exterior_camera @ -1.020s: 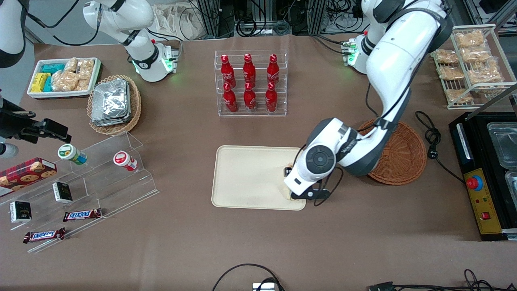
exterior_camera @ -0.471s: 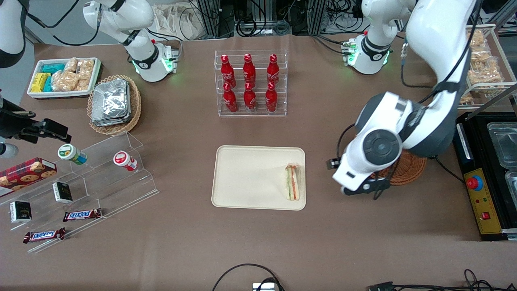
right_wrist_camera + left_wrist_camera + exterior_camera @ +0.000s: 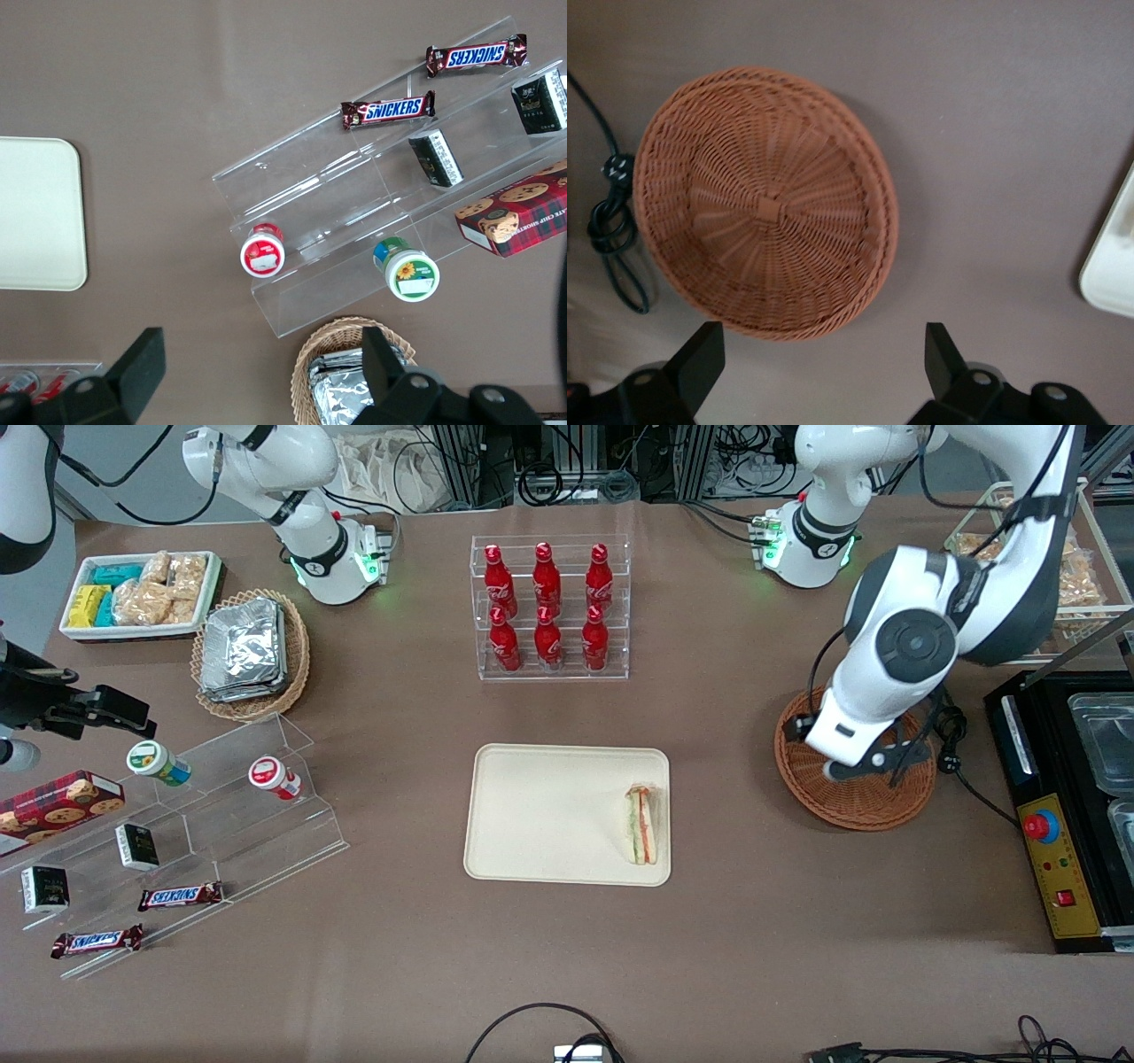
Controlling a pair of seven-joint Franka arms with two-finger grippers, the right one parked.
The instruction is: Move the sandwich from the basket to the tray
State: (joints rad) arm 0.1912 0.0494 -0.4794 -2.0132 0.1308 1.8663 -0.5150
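Sandwich lies on the tray, at the tray edge closest to the basket, filling stripes up, nothing touching it. Tray sits mid-table, nearer the front camera than the rack of red bottles. Basket is on the table toward the working arm's end, well apart from the tray. Gripper hangs above the basket, well apart from the sandwich, fingers spread wide with nothing between them.

Front view shows the sandwich and the whole tray; the arm body covers part of the basket there. Left wrist view shows the full basket interior, bare weave, with both fingertips dark and far apart, gripper centred past the basket rim. Only a tray corner appears there, no sandwich. A black cable with plug lies just beside the basket. Right wrist view catches another tray corner and a clear stepped stand with snack bars, no sandwich.
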